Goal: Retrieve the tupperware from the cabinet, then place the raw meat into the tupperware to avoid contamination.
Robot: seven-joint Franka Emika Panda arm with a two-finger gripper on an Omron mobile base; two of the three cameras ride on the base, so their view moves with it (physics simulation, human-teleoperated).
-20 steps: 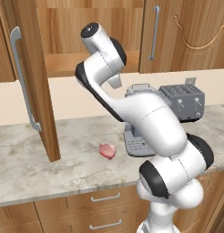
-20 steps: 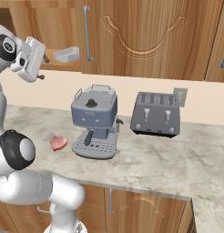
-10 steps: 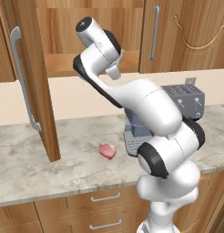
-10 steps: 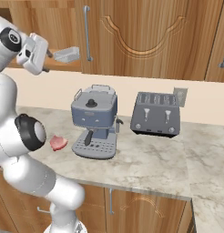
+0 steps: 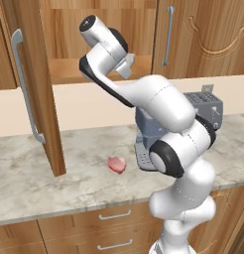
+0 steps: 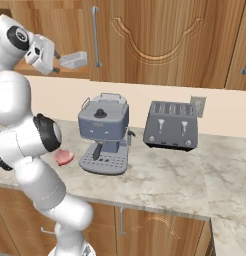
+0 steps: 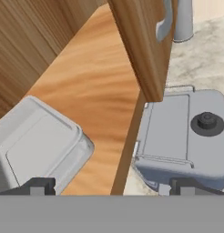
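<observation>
Gripper [image 7: 107, 187] jaws spread wide, empty, at the cabinet [image 5: 94, 74] shelf edge. Tupperware [image 7: 38, 143] sits just ahead on the shelf, toward one fingertip. Probably light, stiff, slick plastic (take a wall rim). Left base view shows raw meat [image 5: 116, 164] on the counter [image 5: 25, 186], well below.
</observation>
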